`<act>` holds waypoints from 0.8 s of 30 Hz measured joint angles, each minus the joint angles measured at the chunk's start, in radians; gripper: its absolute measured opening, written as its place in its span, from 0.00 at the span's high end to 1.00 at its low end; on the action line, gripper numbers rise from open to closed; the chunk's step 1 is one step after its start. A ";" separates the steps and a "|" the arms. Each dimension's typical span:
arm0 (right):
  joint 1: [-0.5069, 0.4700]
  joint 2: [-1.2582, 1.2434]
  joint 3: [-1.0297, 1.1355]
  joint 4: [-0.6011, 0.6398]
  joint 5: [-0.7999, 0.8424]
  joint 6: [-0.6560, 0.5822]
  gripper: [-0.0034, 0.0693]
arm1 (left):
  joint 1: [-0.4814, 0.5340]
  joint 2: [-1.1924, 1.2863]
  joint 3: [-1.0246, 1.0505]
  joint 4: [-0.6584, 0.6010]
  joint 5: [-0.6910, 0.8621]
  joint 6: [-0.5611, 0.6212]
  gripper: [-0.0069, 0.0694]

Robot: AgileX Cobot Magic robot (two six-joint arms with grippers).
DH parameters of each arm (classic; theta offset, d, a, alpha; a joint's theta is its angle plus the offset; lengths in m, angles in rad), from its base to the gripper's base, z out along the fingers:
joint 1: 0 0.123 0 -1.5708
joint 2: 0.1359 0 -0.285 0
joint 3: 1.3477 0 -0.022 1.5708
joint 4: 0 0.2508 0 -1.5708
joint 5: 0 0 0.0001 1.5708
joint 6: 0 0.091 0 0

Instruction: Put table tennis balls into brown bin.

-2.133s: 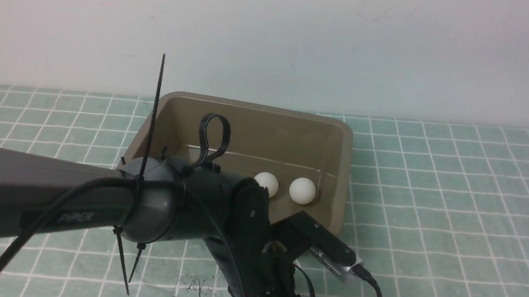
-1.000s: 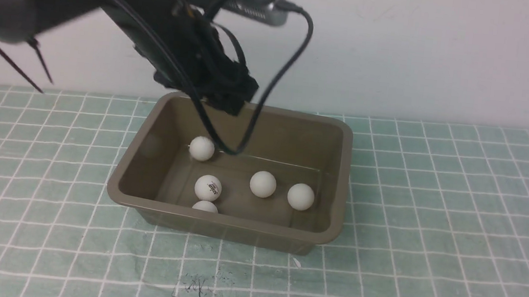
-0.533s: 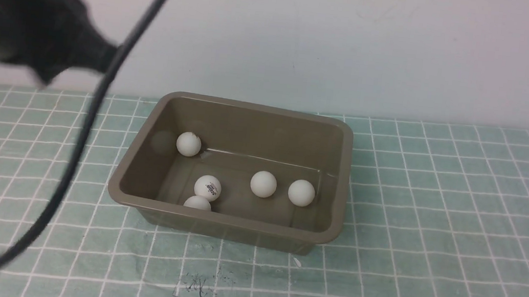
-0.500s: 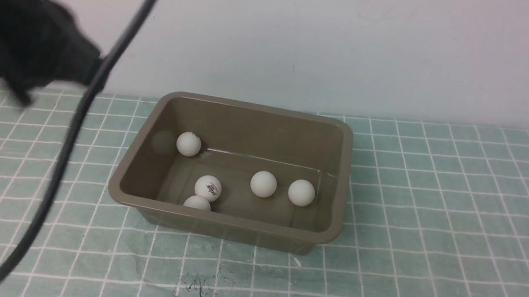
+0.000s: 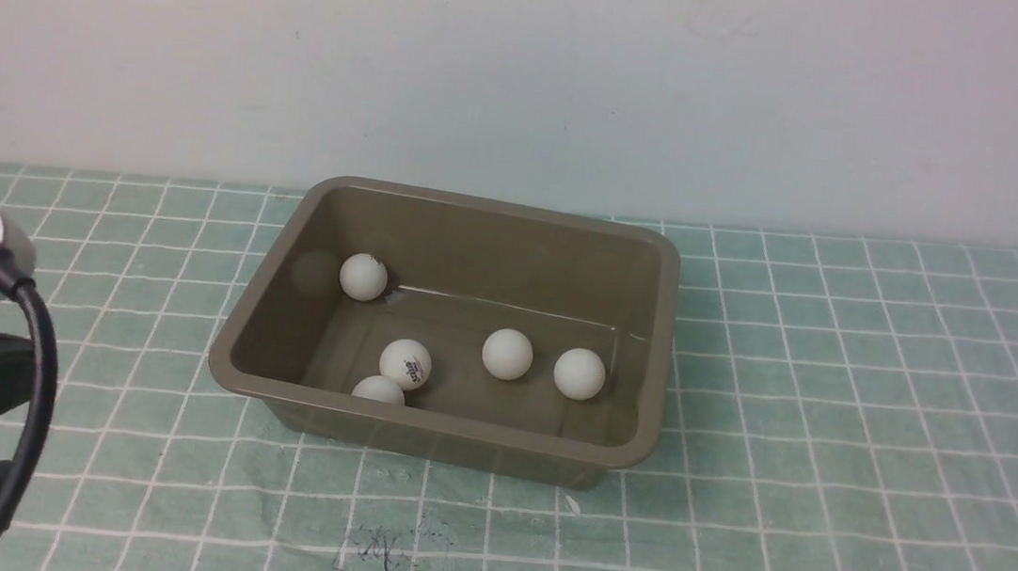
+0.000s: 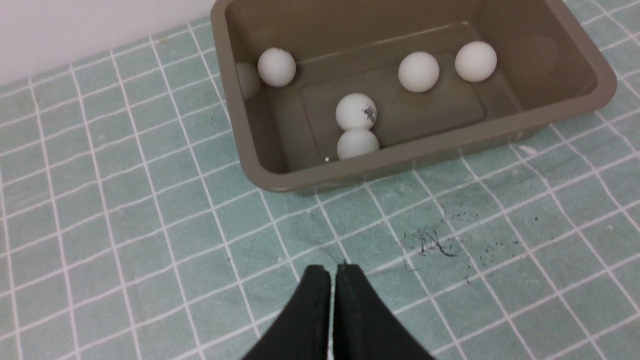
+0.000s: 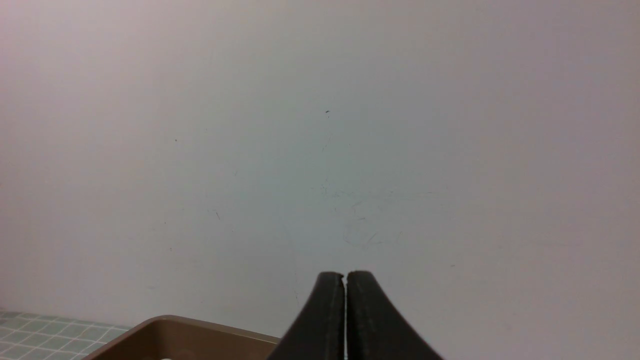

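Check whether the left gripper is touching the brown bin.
Apart. Left wrist view: checked cloth lies between the left gripper, jaws shut, and the brown bin.

Flat on the green grid-printed cloth (image 5: 837,405), before the pale flat wall (image 5: 588,76) — the olive-brown rectangular plastic bin (image 5: 454,445). Inside it, five small white table tennis balls (image 6: 419,72): corner ball (image 5: 363,277) at far left, against the bin's far side; logo ball (image 5: 405,364) left of centre; near ball (image 5: 379,389) just before it, at the bin's near side; middle ball (image 5: 506,354) and right ball (image 5: 579,373) side by side — toward the right end.
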 joint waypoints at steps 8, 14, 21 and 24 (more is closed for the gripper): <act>0.000 0.000 0.000 0.000 0.003 0.001 0.96 | 0.000 0.000 0.000 0.000 0.036 0.000 0.92; 0.000 0.000 0.000 0.000 0.005 0.002 0.96 | 0.006 -0.042 0.039 0.043 -0.050 0.000 0.92; 0.000 0.000 0.000 0.000 0.007 0.003 0.96 | 0.183 -0.340 0.382 0.039 -0.408 0.008 0.92; 0.000 0.000 0.000 0.000 0.007 0.003 0.96 | 0.275 -0.493 0.580 0.037 -0.496 0.018 0.92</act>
